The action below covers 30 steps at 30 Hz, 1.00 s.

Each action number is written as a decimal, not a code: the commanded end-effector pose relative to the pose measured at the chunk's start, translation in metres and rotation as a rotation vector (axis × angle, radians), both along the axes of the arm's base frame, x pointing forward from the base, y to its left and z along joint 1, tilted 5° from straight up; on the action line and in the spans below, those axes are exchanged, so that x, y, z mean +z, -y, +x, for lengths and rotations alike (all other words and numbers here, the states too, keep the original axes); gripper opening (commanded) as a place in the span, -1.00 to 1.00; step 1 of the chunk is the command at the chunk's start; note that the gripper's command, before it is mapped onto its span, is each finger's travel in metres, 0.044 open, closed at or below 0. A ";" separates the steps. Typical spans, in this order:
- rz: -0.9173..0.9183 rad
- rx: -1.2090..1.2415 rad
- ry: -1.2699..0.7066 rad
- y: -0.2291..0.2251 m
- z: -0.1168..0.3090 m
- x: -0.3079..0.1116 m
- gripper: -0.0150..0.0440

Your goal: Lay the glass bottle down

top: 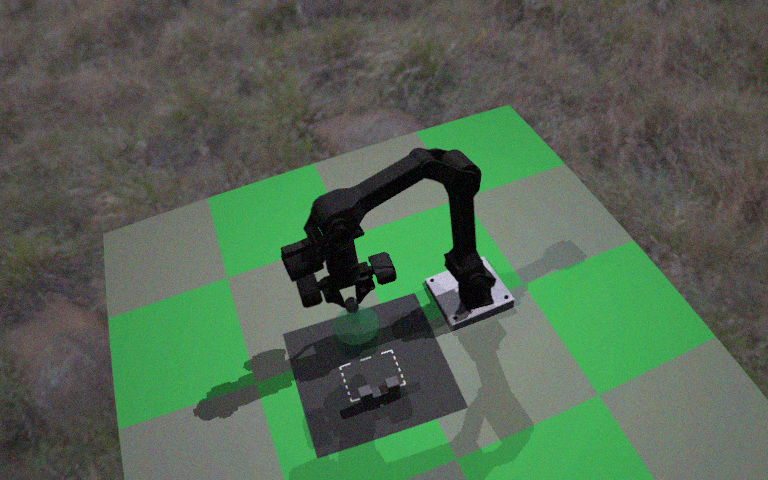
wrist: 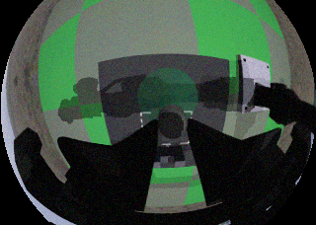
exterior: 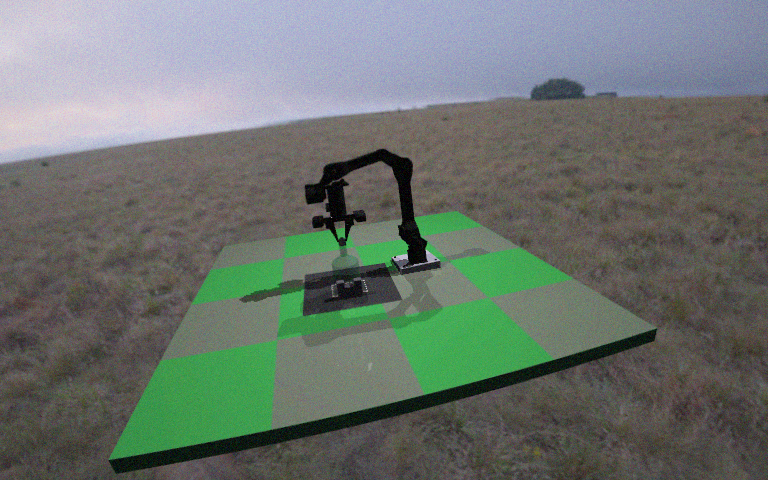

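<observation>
In the view from above, the gripper (top: 350,300) (exterior: 342,239) (wrist: 173,124) points downward, its fingers closed on the neck of the glass bottle (top: 356,327) (exterior: 345,264) (wrist: 168,89). The bottle is upright, with its pale green, see-through body below the fingers, over the part of the dark mat (top: 436,380) (exterior: 317,303) (wrist: 118,72) toward twelve o'clock. From the bottle, the dashed outline (top: 340,375) (exterior: 332,291) (wrist: 141,120) lies at about six o'clock, and the grey rest (top: 392,383) (exterior: 349,287) (wrist: 170,160) stands at its lower edge. The arm's white base plate (top: 443,287) (exterior: 433,263) (wrist: 245,72) sits beside the mat, at about two o'clock from the bottle, on the green and beige checked desk (top: 584,380) (exterior: 340,368) (wrist: 133,18).

In the outside view, the black arm (top: 462,220) (exterior: 405,190) (wrist: 291,104) rises from the base plate and bends over toward nine o'clock, with the gripper hanging at its end. The bottle stands upright under it, behind the rest; whether its bottom touches the mat is hard to tell in this dim light.

In the wrist view, the dark bottle top shows between the two fingertips, with the round body beyond it toward twelve o'clock. The rest appears at six o'clock from the bottle top, and the base plate at about two o'clock.
</observation>
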<state>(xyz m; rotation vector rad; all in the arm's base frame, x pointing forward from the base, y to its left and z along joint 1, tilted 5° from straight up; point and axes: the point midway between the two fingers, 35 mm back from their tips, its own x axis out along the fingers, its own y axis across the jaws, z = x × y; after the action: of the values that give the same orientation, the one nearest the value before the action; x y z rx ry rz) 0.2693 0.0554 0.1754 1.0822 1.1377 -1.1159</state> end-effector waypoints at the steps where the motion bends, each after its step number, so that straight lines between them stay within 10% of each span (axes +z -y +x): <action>1: 0.012 0.005 -0.001 -0.009 -0.001 0.002 -0.14; 30: -0.057 -0.030 0.000 -0.028 -0.004 0.003 -0.14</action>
<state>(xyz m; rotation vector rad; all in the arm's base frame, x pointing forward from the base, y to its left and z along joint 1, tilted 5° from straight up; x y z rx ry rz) 0.2668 0.0747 0.1773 1.0511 1.0731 -1.1767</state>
